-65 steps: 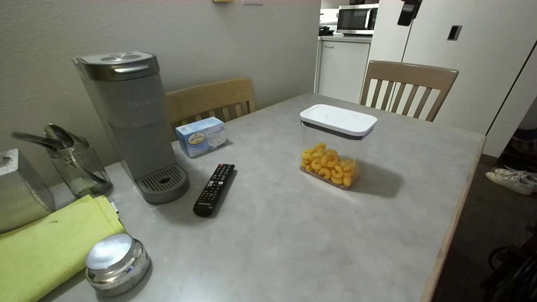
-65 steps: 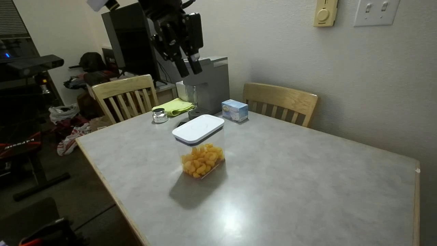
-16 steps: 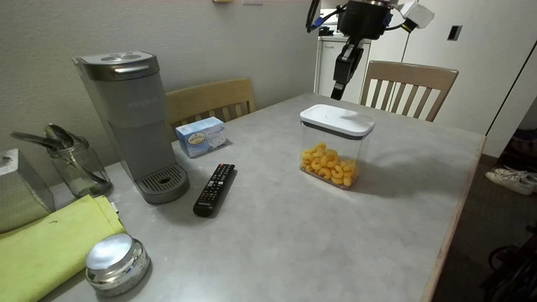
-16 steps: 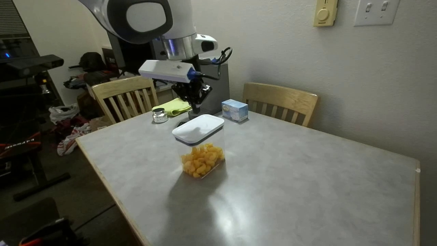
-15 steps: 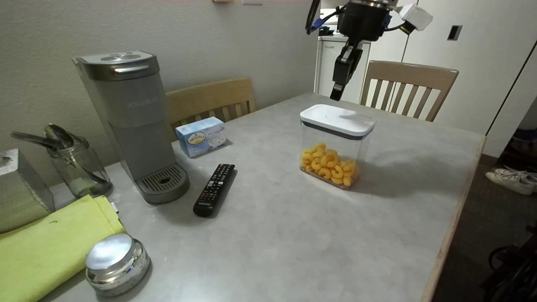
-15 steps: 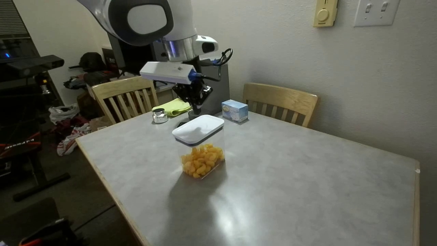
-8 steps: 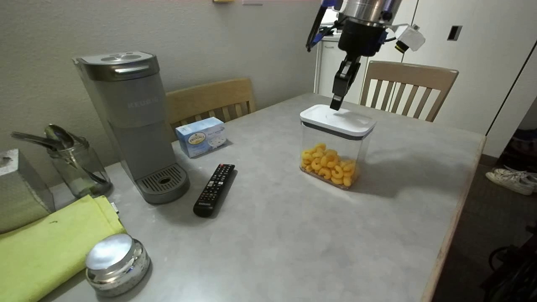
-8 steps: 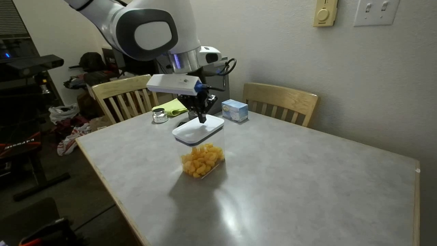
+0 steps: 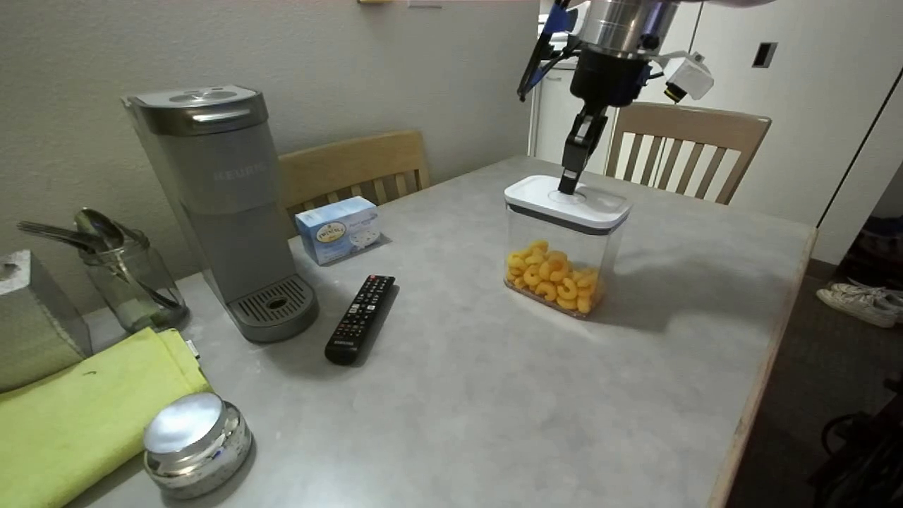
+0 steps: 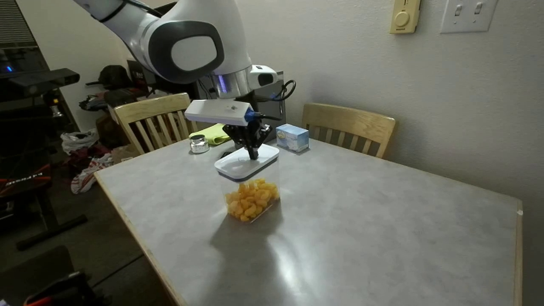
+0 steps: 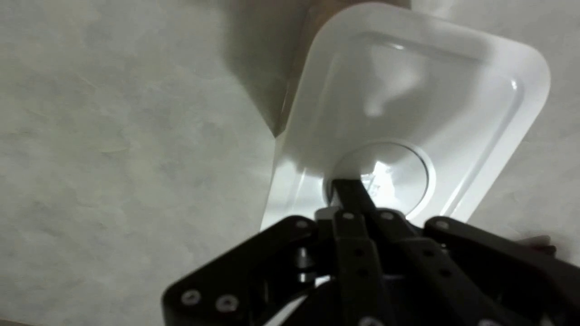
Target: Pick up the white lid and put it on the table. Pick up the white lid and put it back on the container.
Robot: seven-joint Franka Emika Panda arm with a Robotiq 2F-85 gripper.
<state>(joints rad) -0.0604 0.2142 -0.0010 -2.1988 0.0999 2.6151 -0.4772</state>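
Your white lid (image 9: 547, 197) sits level on top of the container (image 9: 554, 236), a dark band (image 9: 554, 219) showing under it at the container's mouth. Your gripper (image 9: 567, 185) is over the middle of the container, fingers brought together with nothing between them. Their tips are at the round disc (image 11: 403, 174) in the lid's centre, toward one side of it in the wrist view; you cannot tell whether they touch it or stand just above.

Expect the lid to be light and stiff: moulded plastic that should not bend under a modest squeeze. Its glossy top looks slick, so slanted tips may skate. Any resistance likely comes from the band acting as a seal, not from weight; with snack pieces (image 9: 554, 275) lying only low inside the container, the whole container could rise with a tight lid.

The disc looks like a press-to-release button. Push straight down near its middle so the container doesn't rock. If it pops up, open, straddle that knob and lift vertically off the container. The lid's outer edge along the container's mouth is your fallback, though it offers little to pinch. Set it on the table (image 9: 451, 395) beside the container.
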